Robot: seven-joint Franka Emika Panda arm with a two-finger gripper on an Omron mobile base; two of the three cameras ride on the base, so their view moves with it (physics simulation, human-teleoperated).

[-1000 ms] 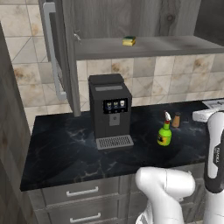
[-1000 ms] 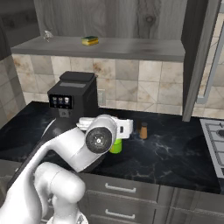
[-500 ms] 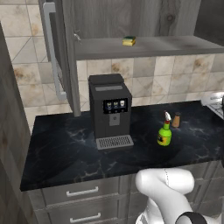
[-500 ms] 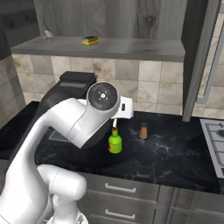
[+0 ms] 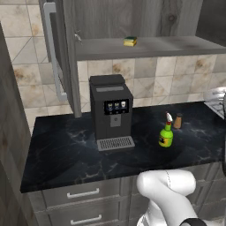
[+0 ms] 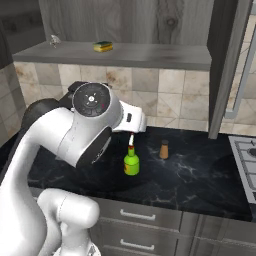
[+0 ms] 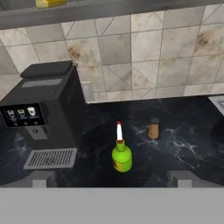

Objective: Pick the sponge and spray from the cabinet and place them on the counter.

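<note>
Hand (image 7: 112, 178) hangs above the desk (image 7: 183, 144), aimed down at the spray (image 7: 121, 154), fingers spread wide and empty. Spray stands upright on the desk, right of the coffee machine (image 5: 111, 110), a shaker (image 5: 178, 121) just beyond it. Sponge (image 5: 129, 41) lies on the cabinet (image 5: 145, 46) shelf above the machine.

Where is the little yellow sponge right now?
The sponge sits on the open cabinet shelf, high above the coffee machine. In the right base view it lies toward the shelf's left.
</note>
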